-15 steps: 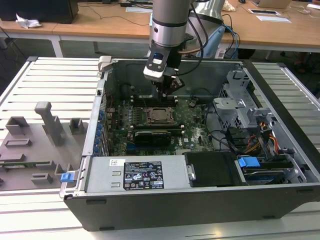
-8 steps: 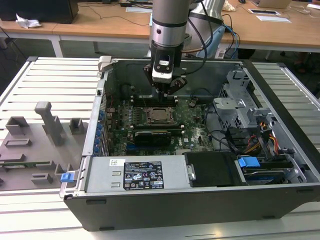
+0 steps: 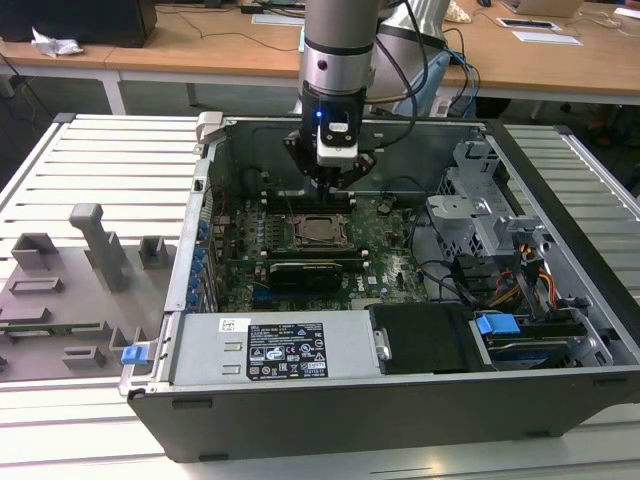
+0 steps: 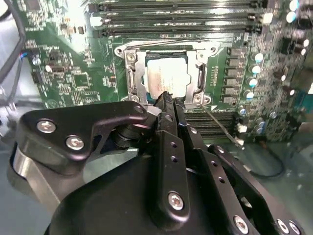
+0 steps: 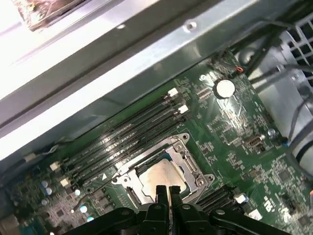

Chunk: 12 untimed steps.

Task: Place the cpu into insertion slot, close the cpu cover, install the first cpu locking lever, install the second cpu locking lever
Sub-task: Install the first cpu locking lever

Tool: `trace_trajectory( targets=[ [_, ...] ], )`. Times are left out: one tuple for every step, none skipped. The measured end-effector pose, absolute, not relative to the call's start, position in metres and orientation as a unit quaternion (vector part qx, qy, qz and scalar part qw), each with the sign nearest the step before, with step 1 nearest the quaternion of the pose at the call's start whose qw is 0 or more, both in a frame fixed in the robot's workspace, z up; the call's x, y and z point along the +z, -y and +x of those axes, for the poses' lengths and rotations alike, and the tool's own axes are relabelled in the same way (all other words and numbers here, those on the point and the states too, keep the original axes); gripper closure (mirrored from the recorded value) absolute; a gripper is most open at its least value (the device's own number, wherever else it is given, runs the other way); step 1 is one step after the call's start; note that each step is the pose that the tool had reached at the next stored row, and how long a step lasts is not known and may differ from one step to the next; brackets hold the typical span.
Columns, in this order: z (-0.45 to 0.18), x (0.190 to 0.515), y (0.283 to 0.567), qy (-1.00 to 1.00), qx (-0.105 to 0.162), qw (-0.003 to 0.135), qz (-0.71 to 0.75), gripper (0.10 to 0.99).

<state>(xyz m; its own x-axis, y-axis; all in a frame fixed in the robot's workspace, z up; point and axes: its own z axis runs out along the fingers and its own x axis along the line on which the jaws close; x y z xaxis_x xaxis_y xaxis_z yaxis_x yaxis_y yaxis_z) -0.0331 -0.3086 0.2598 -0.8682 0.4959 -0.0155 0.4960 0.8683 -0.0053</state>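
Note:
The cpu (image 4: 166, 73) lies flat in the insertion slot (image 4: 161, 47) on the green motherboard (image 4: 73, 73), its silvery face up. The cpu cover (image 4: 138, 78) lies down around it as a metal frame. A thin wire lever (image 4: 222, 128) slants away from one socket corner. My gripper (image 4: 166, 95) is nearly shut, and its tips are at the edge of the cpu. In the first wrist view the gripper (image 5: 167, 191) sits over the cpu (image 5: 156, 176). The exterior view shows the gripper (image 3: 335, 182) just behind the socket (image 3: 320, 230), inside the open computer case.
Long black memory slots (image 4: 181, 19) run beside the socket. The case wall (image 3: 210, 190), a power supply (image 3: 280, 350), a drive cage (image 3: 480, 215) and loose cables (image 3: 470, 275) surround the board. A grey fixture tray (image 3: 80, 270) lies at the exterior view's left.

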Motion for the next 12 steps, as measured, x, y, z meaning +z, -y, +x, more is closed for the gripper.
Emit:
trace_trajectory(
  targets=[
    [-0.0331, 0.2597, 0.3086, -0.971, -0.004, 0.007, 0.239, 0.922],
    [-0.0331, 0.2596, 0.3086, -0.975, -0.004, 0.007, 0.22, 0.922],
    [-0.0331, 0.2595, 0.3086, -0.979, -0.004, 0.007, 0.202, 0.922],
    [-0.0331, 0.2594, 0.3086, -0.981, -0.004, 0.007, 0.191, 0.922],
    [-0.0331, 0.2594, 0.3086, -0.983, -0.004, 0.007, 0.183, 0.922],
    [-0.0331, 0.2593, 0.3086, -0.987, -0.004, 0.007, 0.162, 0.922],
    [-0.0331, 0.2592, 0.3086, -0.988, -0.004, 0.007, 0.151, 0.922],
    [-0.0331, 0.2592, 0.3086, -0.99, -0.004, 0.007, 0.143, 0.922],
    [-0.0331, 0.2592, 0.3086, -0.992, -0.004, 0.007, 0.129, 0.922],
    [-0.0331, 0.2592, 0.3086, -0.994, -0.003, 0.007, 0.109, 0.922],
    [-0.0331, 0.2591, 0.3086, -0.995, -0.003, 0.007, 0.096, 0.922],
    [-0.0331, 0.2591, 0.3086, -0.996, -0.003, 0.008, 0.084, 0.922]
  ],
)
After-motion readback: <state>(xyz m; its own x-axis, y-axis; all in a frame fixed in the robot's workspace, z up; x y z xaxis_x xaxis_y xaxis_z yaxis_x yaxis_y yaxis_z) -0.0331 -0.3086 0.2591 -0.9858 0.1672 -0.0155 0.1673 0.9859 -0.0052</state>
